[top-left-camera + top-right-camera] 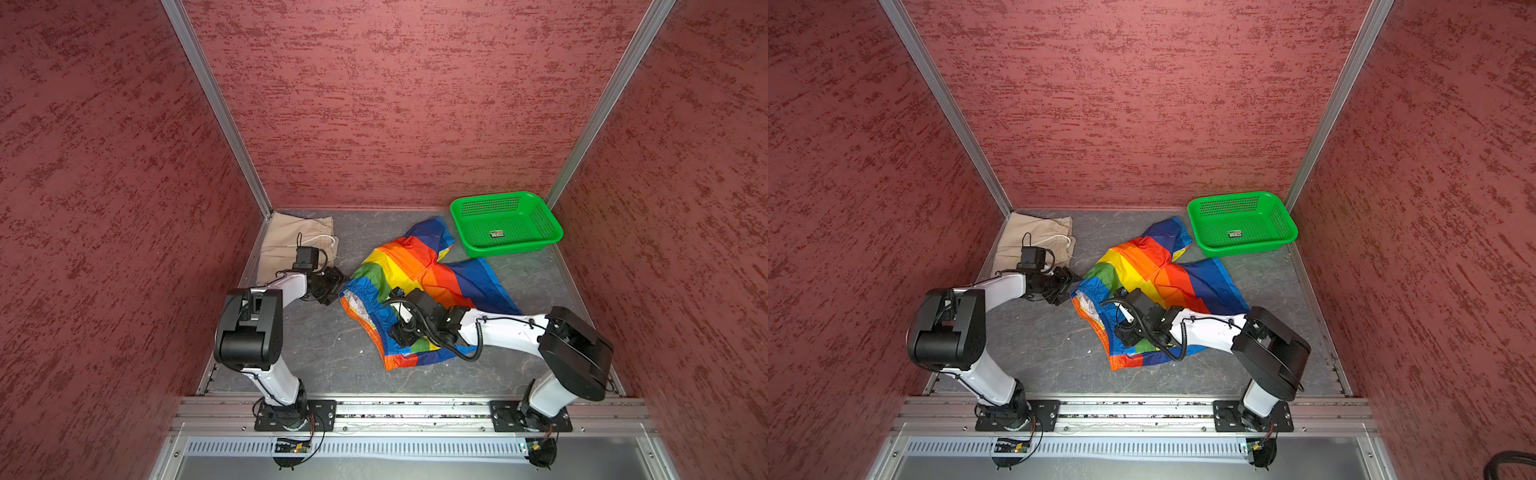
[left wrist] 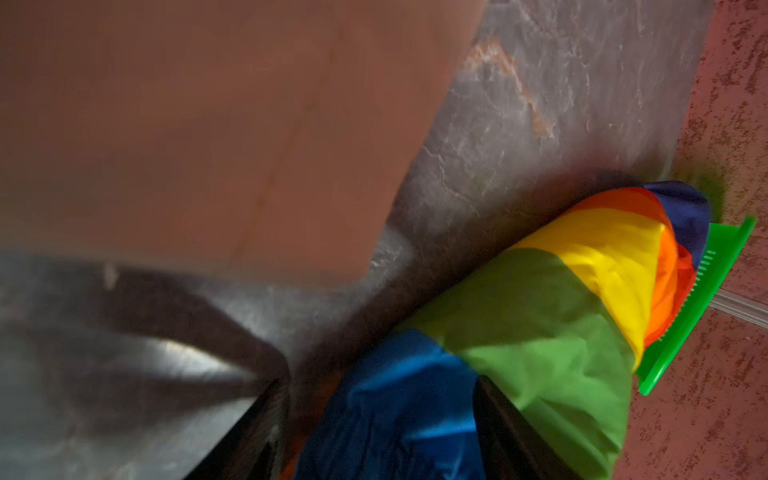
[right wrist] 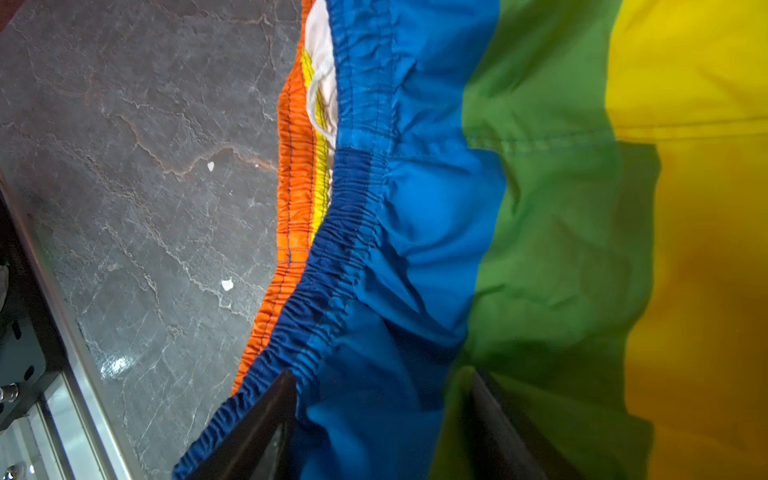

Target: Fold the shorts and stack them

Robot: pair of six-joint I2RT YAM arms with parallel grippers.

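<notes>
The rainbow-striped shorts lie spread and rumpled mid-table, orange-lined waistband towards the front left. The beige shorts lie folded in the back left corner, white drawstring showing. My left gripper is low at the far end of the rainbow waistband. In the left wrist view it stands open with blue cloth between its fingers. My right gripper is down on the waistband nearer the front. It is open too, astride a bunch of blue cloth beside the elastic.
A green perforated basket stands at the back right, holding only a small label, close to one leg of the rainbow shorts. Red textured walls close in three sides. A metal rail with both arm bases runs along the front.
</notes>
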